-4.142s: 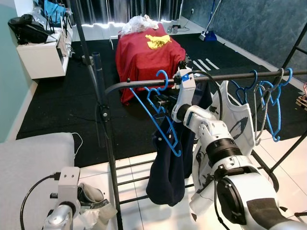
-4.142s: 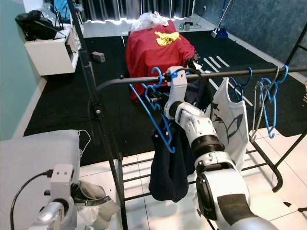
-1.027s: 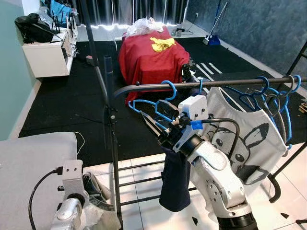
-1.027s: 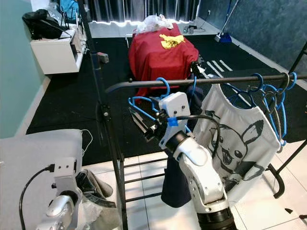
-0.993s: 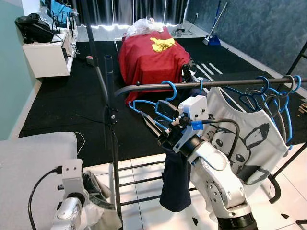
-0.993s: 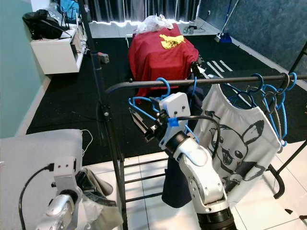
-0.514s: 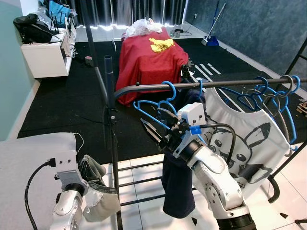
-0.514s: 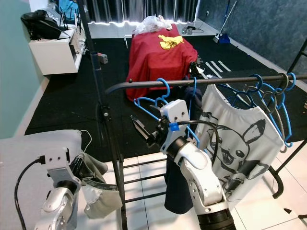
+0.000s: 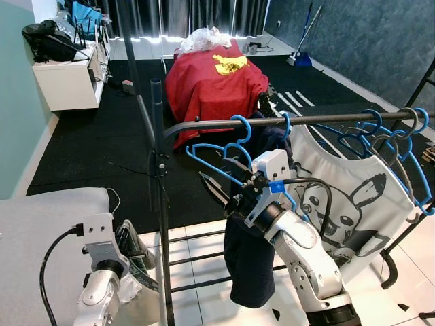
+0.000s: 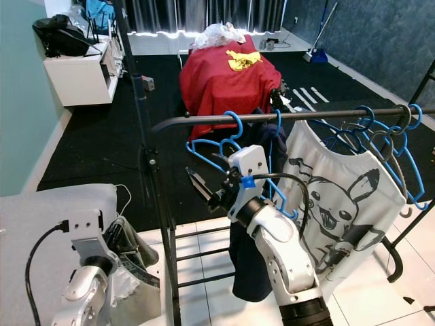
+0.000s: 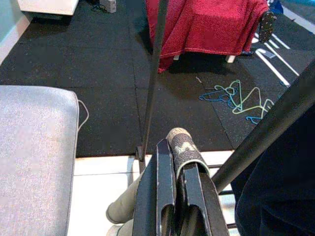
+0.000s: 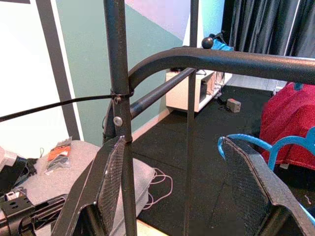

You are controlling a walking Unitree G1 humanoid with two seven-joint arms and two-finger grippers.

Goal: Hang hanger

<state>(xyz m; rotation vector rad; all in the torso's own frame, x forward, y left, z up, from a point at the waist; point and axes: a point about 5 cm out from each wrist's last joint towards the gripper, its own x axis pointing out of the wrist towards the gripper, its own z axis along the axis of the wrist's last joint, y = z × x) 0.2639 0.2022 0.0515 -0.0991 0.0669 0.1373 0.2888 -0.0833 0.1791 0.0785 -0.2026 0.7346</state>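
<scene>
At the rail: the blue hanger (image 9: 228,151) has its hook over the black rail (image 9: 204,124) near the rail's bent left end, its shoulders sloping down and forward toward the robot.
Long axis: the hanger's body runs roughly across the rail, its lower left arm reaching out beside the right tool.
Right tool (image 9: 216,190): released, its two black fingers spread wide (the right wrist view shows a clear gap between them, with the rail's upright post and a tip of blue hanger in the gap); it holds nothing.
Direction: the hanger lies just above and slightly behind this tool, very near but apart from it as far as I can tell.
Nearer arm: the right one by a wide margin; it sits just under the rail.
Left tool (image 11: 174,196): low at the robot's left, fingers clenched on a grey cloth (image 11: 179,143) that folds over their tip, well apart from the rail.
Neighbours: a dark garment (image 9: 248,258) hangs right behind the right arm, and a white shirt (image 9: 346,204) with more blue hangers further right along the rail.
Judgement: the hanger looks hung already, so the coming move is likely to draw the right tool down and back, clear of the hanger's lower arm so it does not snag.
</scene>
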